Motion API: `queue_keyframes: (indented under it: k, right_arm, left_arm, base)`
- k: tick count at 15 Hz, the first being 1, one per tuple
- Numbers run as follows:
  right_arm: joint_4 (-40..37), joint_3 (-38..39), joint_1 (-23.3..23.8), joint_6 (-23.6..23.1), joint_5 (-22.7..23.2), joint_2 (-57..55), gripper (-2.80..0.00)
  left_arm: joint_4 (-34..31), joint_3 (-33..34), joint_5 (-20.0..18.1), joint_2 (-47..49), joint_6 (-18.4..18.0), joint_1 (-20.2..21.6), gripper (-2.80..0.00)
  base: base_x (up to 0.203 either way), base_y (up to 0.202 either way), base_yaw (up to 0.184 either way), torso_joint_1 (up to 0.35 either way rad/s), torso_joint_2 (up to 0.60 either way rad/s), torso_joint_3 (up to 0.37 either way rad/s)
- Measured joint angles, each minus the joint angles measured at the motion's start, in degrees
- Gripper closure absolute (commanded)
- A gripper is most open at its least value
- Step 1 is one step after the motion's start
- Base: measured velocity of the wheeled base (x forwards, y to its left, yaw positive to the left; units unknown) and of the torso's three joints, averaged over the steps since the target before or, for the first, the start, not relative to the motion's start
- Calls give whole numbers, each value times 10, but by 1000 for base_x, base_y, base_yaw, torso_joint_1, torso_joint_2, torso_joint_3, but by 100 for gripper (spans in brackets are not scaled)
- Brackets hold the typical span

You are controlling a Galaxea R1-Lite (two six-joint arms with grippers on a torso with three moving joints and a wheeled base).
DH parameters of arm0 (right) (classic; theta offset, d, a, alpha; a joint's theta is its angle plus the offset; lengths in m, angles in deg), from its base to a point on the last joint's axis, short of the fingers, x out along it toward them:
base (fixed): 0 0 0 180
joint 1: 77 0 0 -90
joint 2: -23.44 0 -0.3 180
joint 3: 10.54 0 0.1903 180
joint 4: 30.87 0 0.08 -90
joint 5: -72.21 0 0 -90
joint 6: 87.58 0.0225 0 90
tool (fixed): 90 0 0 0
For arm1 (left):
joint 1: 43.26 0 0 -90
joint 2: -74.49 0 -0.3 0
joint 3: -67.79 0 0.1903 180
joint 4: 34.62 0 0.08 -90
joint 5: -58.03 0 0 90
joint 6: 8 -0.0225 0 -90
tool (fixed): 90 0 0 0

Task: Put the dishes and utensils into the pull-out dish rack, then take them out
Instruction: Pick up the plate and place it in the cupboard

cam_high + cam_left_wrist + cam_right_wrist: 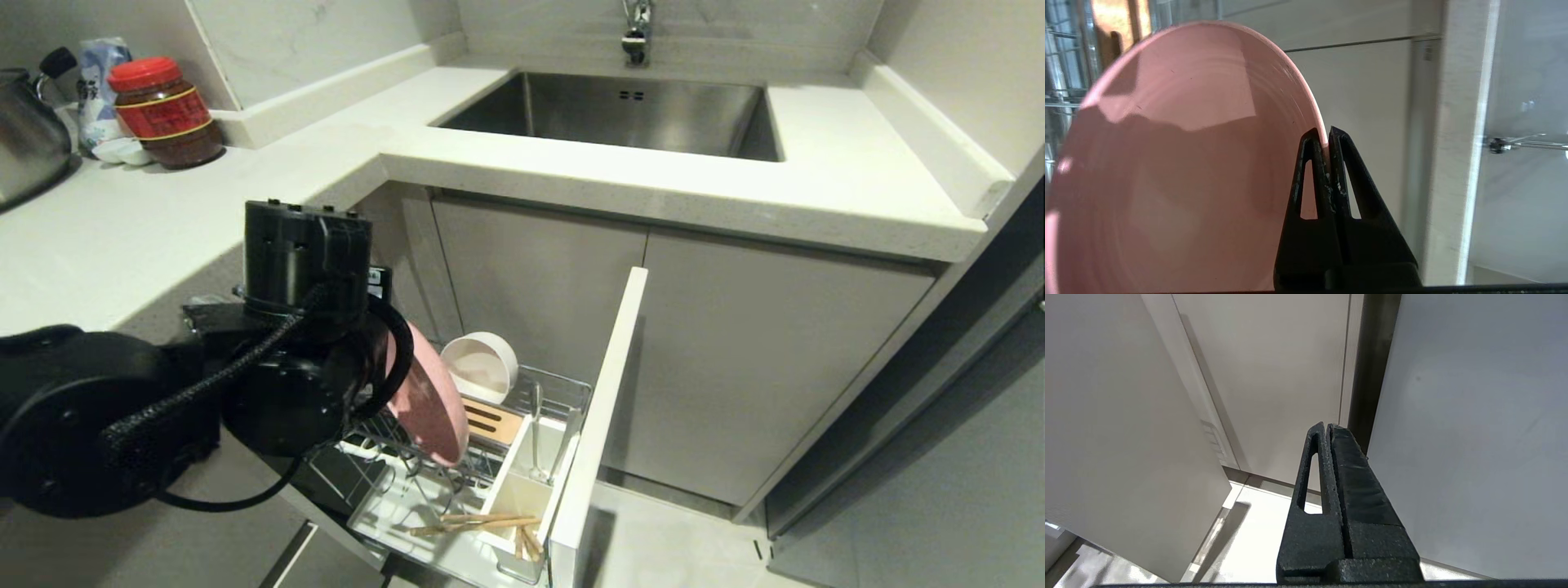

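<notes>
My left gripper (1327,134) is shut on the rim of the pale-pink plate (1180,163), holding it on edge above the pull-out dish rack (555,384). In the head view the plate (429,408) hangs beside my black left arm, over the wire basket. The cream-white bowl (482,365) leans on its side at the rack's back. Wooden chopsticks (478,523) lie across the white cutlery box (522,482), and slim metal cutlery (536,433) stands in it. My right gripper (1327,428) is shut and empty, parked low by the cabinet fronts.
The rack's white front panel (600,425) stands out to the right of the basket. Above are the counter (686,184) and steel sink (620,110). A red-lidded jar (163,110) and a kettle (28,135) stand at the far left.
</notes>
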Motion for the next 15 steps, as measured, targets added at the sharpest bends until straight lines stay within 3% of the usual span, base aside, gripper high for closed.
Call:
queue_keyframes:
  k: [7,15]
  right_arm:
    - [0,0,0,0,0,0,0]
    - [0,0,0,0,0,0,0]
  left_arm:
    - [84,42,0,28,1,13,0]
    - [80,60,10,61,13,24,0]
  base:
    - [0,0,0,0,0,0]
    - [0,0,0,0,0,0]
